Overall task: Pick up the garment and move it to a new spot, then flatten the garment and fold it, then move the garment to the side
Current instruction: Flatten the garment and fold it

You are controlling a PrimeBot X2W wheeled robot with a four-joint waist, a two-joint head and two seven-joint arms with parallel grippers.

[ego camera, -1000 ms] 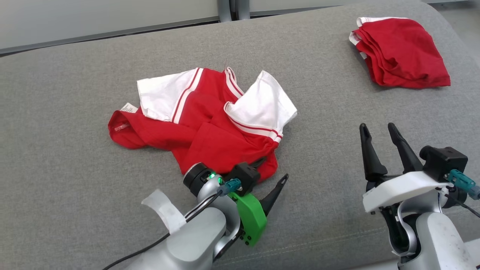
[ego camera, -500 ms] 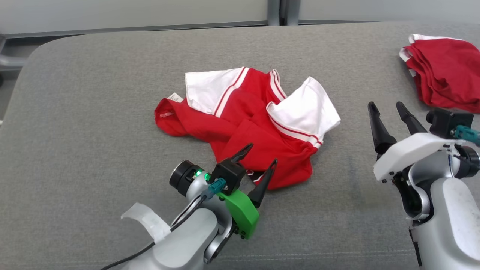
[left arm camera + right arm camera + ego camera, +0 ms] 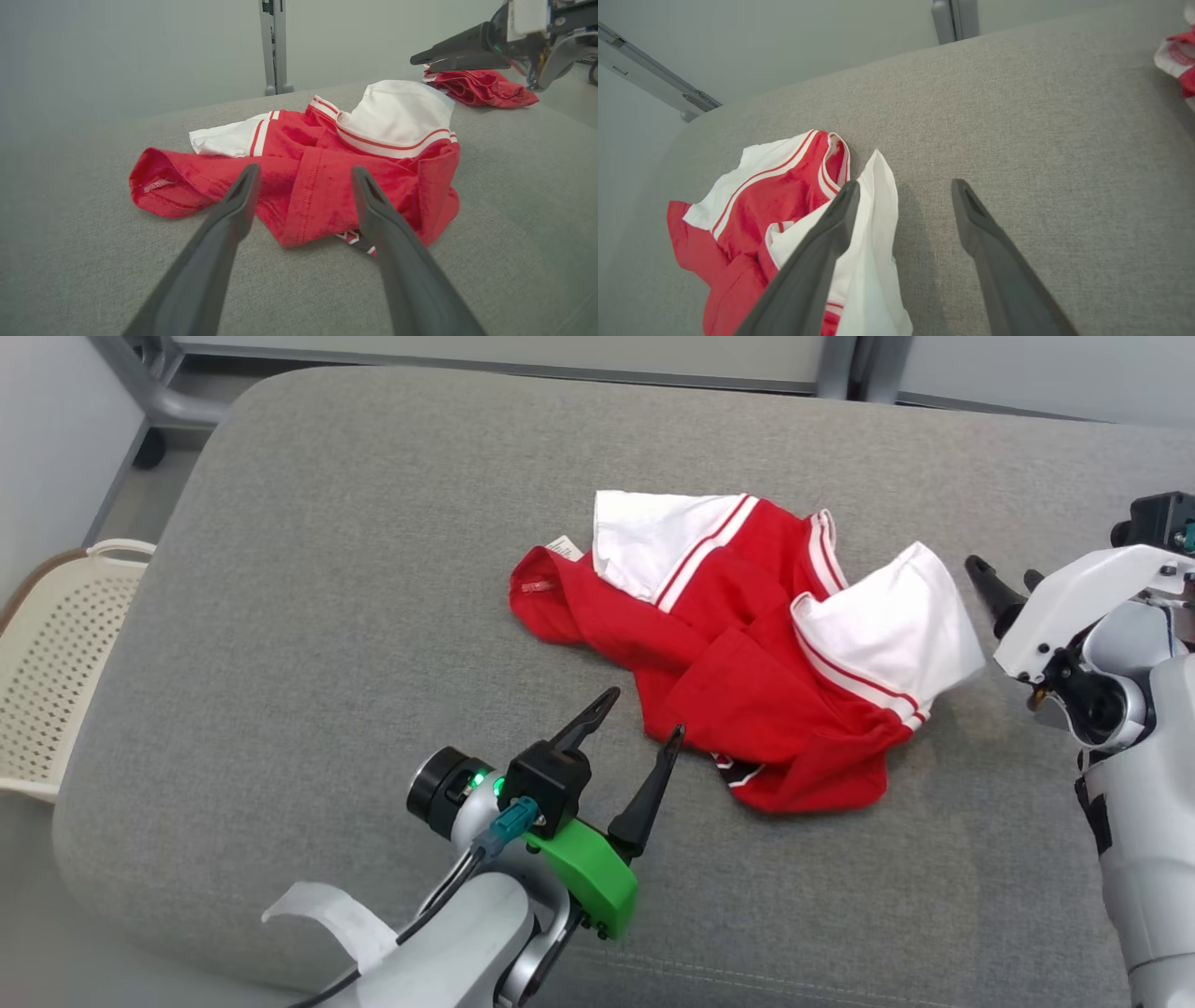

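Note:
A crumpled red garment [image 3: 747,681] with white sleeves lies on the grey cushion [image 3: 327,616]. My left gripper [image 3: 644,712] is open at the garment's near-left edge, its fingertips level with the red hem and holding nothing. In the left wrist view the garment [image 3: 303,154] lies just beyond the open left gripper [image 3: 304,169]. My right gripper [image 3: 1001,569] is open beside the right white sleeve [image 3: 887,625]. In the right wrist view the right gripper [image 3: 903,186] hangs over bare cushion, its left finger above the edge of the white sleeve [image 3: 878,196].
A second red garment [image 3: 481,86], folded, lies further along the cushion behind my right gripper; its edge [image 3: 1178,60] also shows in the right wrist view. A cream perforated basket [image 3: 56,653] stands off the cushion's left end. Grey metal posts [image 3: 840,364] rise behind.
The head camera has swung left, so the scene has shifted right. My left gripper has turned its fingers toward the garment's near hem. My right gripper now stands close to the white sleeve.

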